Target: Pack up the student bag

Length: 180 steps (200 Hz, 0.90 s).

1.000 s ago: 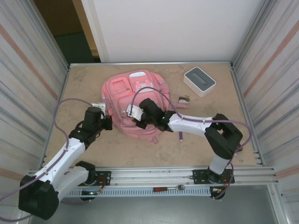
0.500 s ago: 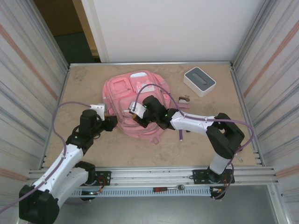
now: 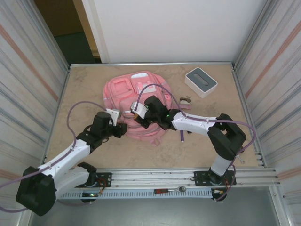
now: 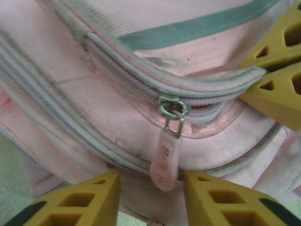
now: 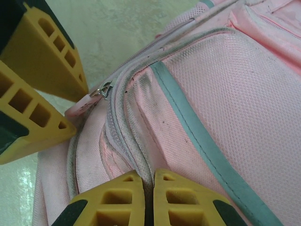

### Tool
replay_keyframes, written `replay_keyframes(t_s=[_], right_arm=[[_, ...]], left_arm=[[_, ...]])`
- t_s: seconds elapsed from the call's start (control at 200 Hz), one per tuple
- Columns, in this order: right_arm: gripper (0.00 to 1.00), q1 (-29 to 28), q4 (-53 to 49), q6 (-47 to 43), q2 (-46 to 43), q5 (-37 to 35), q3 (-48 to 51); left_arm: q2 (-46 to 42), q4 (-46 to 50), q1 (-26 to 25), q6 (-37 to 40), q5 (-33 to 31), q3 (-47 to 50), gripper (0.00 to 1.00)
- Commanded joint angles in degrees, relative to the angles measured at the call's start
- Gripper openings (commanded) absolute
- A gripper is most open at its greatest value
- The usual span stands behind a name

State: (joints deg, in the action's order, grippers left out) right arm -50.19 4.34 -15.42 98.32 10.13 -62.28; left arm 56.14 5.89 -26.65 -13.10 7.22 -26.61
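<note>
The student bag [image 3: 136,94] lies flat in the middle of the table, pink with a teal stripe [image 5: 197,127]. At the bag's near left edge my left gripper [image 3: 121,130] is open. Its yellow fingertips [image 4: 75,197] stand on either side of a pink zipper pull [image 4: 167,157] without pinching it. The pull hangs from a metal slider [image 4: 171,107] on a partly open zipper. My right gripper [image 5: 149,197] is shut on the grey zipper edge of the bag, just beside the left one [image 5: 37,80]. The right gripper's fingers [image 4: 277,66] show at the upper right of the left wrist view.
A white-and-grey box [image 3: 201,81] stands at the back right. A small dark object [image 3: 186,99] and a purple pen [image 3: 182,136] lie right of the bag. Metal walls close both sides, and a tool [image 3: 169,190] rests on the front rail.
My left arm has swung right, up to the bag's near edge, and its gripper has opened around the zipper pull. The right gripper has stayed shut on the bag.
</note>
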Motion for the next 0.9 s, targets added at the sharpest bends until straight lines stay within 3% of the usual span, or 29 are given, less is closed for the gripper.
replay_keyframes(t_s=[0.0,0.215,0.326,0.616,0.802,0.897], right_arm=[[0.03,0.8,-1.3,2.3,-1.3,-1.4,-0.6],[0.03,0.8,-2.5,0.9,-1.6,-2.6,0.0],[0.03,0.9,-2.9,0.0,-2.0,-2.8,0.6],[0.03,0.8,-2.4,-1.0,-3.4,-0.4,2.3],[0.09,0.8,-2.6,0.3,-3.4,2.5,1.0],[0.18,1.0,-3.3,1.7,-4.0,2.4,0.4]], left_arm=[[1.4,-2.0,-0.1,1.5,-2.8,-2.6,0.32],[0.2,-2.1,0.6,2.2,-6.7,-3.0,0.2],[-1.9,-2.2,3.2,1.4,-8.4,-2.7,0.0],[-0.3,-0.5,10.6,0.3,-7.8,-4.9,0.0],[2.4,3.8,10.9,-0.1,-8.3,-7.3,0.32],[-0.7,3.5,10.9,-0.3,-6.4,-6.6,0.45]])
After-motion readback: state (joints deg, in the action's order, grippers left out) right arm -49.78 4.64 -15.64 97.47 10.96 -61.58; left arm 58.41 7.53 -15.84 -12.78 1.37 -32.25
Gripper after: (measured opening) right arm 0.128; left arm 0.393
